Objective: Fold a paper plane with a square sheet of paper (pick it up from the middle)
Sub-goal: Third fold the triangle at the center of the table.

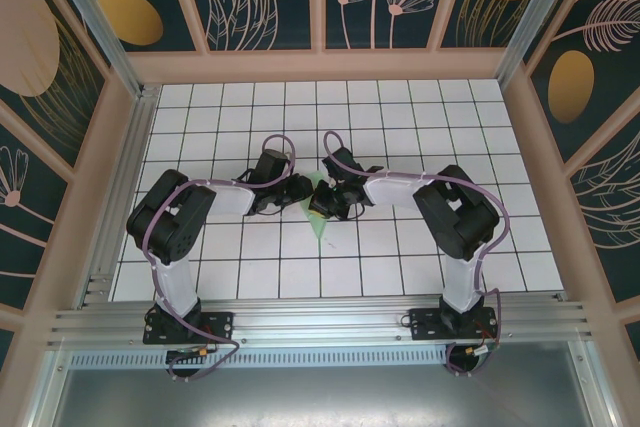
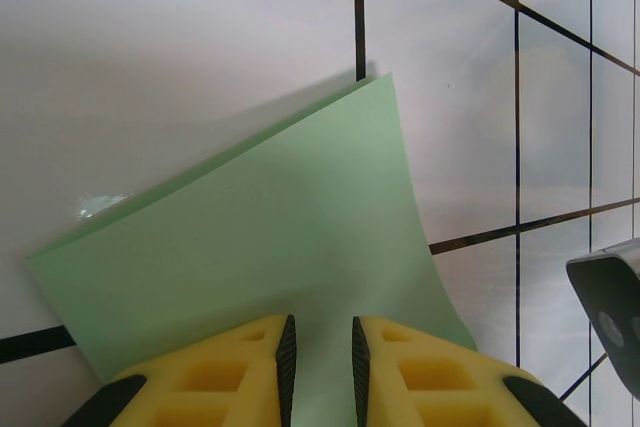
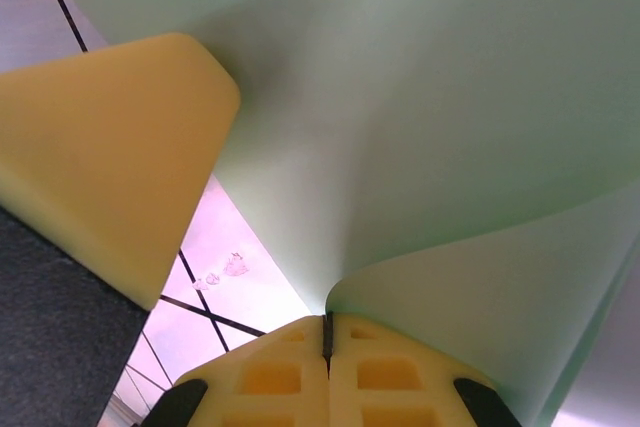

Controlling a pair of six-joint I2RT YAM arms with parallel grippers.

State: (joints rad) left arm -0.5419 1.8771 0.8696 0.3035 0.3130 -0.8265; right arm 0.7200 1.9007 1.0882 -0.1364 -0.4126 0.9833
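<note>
Many open tiles (image 1: 400, 117), right gripper (image 3: 327, 332) pinching paper (image 3: 420, 97) edge, left gripper (image 2: 320, 357) ajar

My arms reach inward, wrists nearly meeting; left gripper (image 2: 320, 352) jaws slightly apart, right gripper (image 3: 326, 327) pinching the green paper (image 3: 430, 117).

Top view: bright, even overhead light on the white table (image 1: 400, 257). The arms (image 1: 450, 212) throw only faint, soft shadows. The straight rails (image 1: 320, 322) bow toward the frame edges, which I put down to wide-lens distortion.

Left wrist: sharp, greyer toward upper left. One small glare fleck (image 2: 100, 205) on the table beside the green paper (image 2: 260, 257), thin shadow along its top edge.

Right wrist: table tinted pink. Paper very close and soft, with dark shading in its crease.
</note>
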